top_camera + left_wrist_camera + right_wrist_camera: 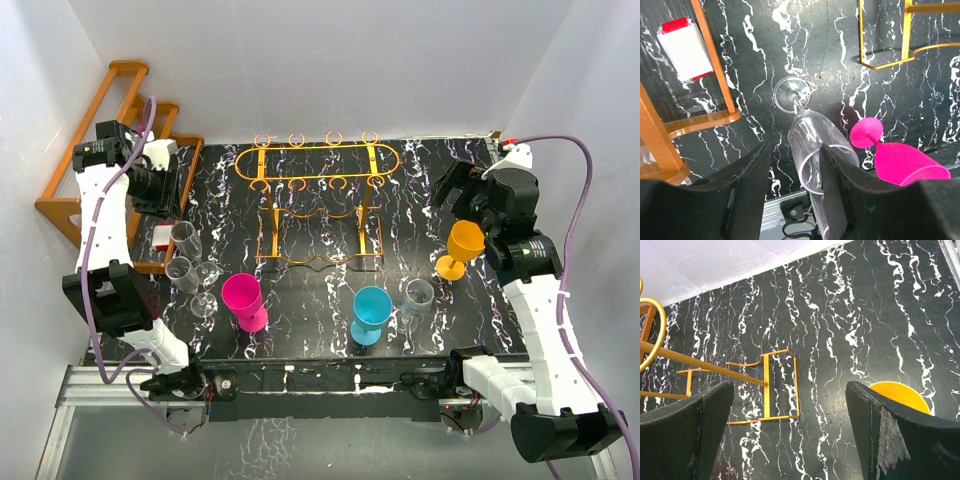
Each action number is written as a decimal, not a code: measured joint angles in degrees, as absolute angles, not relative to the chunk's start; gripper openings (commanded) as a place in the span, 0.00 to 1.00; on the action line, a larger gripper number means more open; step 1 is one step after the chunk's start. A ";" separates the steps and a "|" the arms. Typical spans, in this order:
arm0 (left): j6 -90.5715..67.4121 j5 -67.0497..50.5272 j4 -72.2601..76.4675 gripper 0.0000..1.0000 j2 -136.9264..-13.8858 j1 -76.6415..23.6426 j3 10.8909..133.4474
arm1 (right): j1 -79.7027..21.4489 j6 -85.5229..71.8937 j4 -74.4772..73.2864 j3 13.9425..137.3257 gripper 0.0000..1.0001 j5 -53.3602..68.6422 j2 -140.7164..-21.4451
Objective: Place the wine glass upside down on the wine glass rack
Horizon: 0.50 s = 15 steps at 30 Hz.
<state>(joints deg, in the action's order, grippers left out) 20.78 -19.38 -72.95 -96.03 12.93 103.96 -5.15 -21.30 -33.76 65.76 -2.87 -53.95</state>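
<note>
Clear wine glass stands upright on its foot on the black marbled table, at the left side; none of the glasses is on the rack. Its bowl is below my left gripper, whose jaws are parted. Bare table shows between the glass and one finger, and the other finger hides part of the bowl, so contact there: cannot tell. Just right of it stands a pink glass, also upright. The wine glass rack, gold wire, stands at mid-table toward the back, well apart from the clear glass; one leg shows in the left wrist view. From above, my left gripper hangs over a small cluster of clear glasses, beside the brown wooden rack and a white-and-red box. Front centre: blue glass and a greyish clear glass. My right gripper has its jaws spread wide, holding nothing, with bare table and the rack's end between the fingers. An orange glass stands just beside it.
</note>
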 measured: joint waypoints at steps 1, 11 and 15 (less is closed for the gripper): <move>20.80 -18.83 -72.38 0.42 -95.64 12.95 103.59 | -5.15 -21.30 -33.67 65.76 0.98 -2.85 -53.93; 20.84 -17.30 -68.53 0.41 -94.74 12.95 96.07 | -5.15 -21.30 -32.97 64.05 0.98 -2.85 -53.69; 20.88 -17.19 -67.33 0.39 -94.50 12.95 93.34 | -5.15 -21.30 -32.97 63.90 0.98 -2.85 -53.69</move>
<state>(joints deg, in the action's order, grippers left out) 20.88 -17.19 -67.33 -94.50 12.95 93.34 -5.15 -21.30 -32.97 63.90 -2.85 -53.69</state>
